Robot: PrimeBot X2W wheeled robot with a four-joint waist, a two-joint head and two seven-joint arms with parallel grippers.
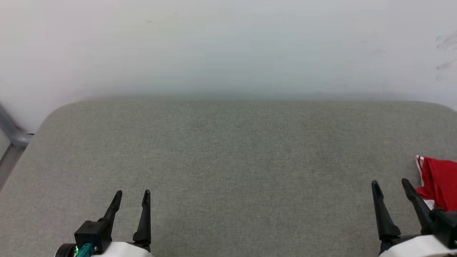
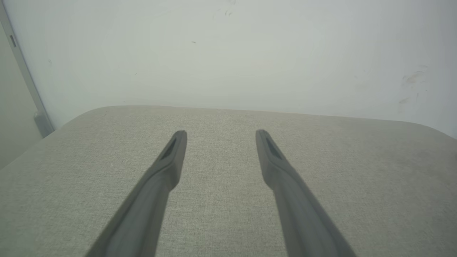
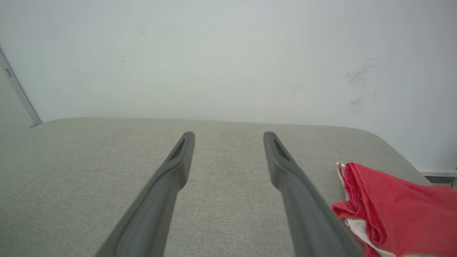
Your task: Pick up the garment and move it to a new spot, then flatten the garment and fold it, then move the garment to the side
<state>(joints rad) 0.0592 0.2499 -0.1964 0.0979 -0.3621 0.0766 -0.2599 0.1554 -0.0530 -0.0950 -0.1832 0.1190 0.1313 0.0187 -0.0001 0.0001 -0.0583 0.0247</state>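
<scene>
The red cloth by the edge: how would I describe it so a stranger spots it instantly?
Start with the wide grey padded table against the pale wall. Follow it to the robot's right side, just past the right fingers, where the garment lies bunched up. It is bright red with white trim, against plain grey all around.

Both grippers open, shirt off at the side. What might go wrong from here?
The garment lies bunched near the right edge of the table, partly cut off in the head view; a pull could drag it over the edge.
Its folds overlap, so the open right gripper might pinch only one layer.
The left gripper sits far from it, so a two-handed grab needs a long reach.
</scene>
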